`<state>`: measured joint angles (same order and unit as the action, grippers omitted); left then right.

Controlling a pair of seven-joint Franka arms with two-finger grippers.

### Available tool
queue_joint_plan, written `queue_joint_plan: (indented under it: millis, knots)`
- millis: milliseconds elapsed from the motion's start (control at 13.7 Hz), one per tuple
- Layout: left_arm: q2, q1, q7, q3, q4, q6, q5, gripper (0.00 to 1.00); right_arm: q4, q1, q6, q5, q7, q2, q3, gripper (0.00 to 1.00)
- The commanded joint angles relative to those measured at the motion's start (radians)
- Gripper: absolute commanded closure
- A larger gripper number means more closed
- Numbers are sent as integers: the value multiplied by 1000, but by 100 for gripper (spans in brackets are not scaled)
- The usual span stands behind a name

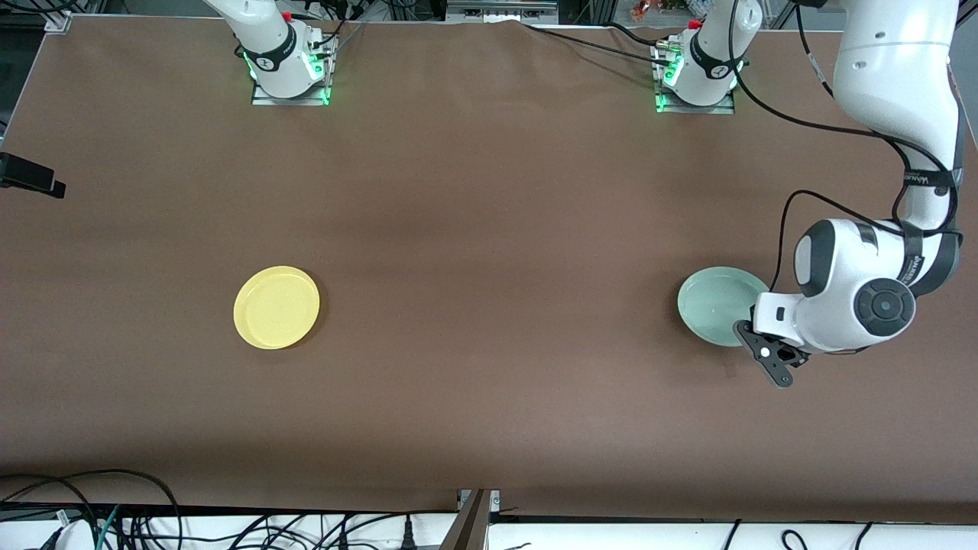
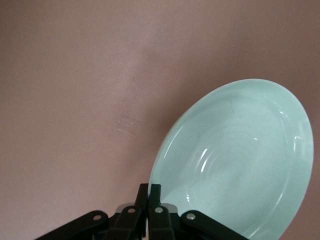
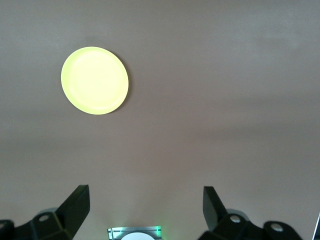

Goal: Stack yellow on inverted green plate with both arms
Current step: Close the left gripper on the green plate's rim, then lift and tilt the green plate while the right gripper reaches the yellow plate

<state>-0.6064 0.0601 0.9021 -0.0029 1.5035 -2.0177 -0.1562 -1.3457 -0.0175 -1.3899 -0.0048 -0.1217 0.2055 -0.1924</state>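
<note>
Pinching green plate [image 2: 240,160] rim, left gripper [image 2: 149,200] fingers

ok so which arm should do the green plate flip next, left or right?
Left. The left gripper is shut on the green plate at its rim, at the left arm's end of the table. The right gripper is open, high above the table, with the yellow plate below it.

Brown surface [image 1: 489,229] spans room. Black cables [image 1: 92,512] tangle along white edge nearest front camera. Black right gripper finger hangs high above table, right arm's end.
</note>
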Motion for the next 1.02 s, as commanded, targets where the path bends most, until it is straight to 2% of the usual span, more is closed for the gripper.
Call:
queue_joint_plan:
  millis: [0, 146, 365, 584, 803, 948]
  knots:
    - [28, 98, -58, 11, -67, 129, -118, 100, 17, 4, -35, 3, 8, 50, 7, 0]
    - [28, 180, -127, 14, -120, 213, -215, 100, 14, 7, -105, 2, 5, 116, 7, 0]
    - [28, 306, -351, 15, -134, 322, -373, 100, 14, 5, -164, 15, 7, 224, 8, 0]
    - [40, 424, -501, 14, -134, 439, -465, 100, 0, 5, -248, 152, 10, 339, 8, 0]
    - [31, 585, -700, 14, -132, 548, -588, 100, -36, -13, -371, 175, 22, 420, 13, 0]
    - [-5, 680, -883, 15, -131, 623, -670, 100, -82, -12, -447, 236, 22, 446, 13, 0]
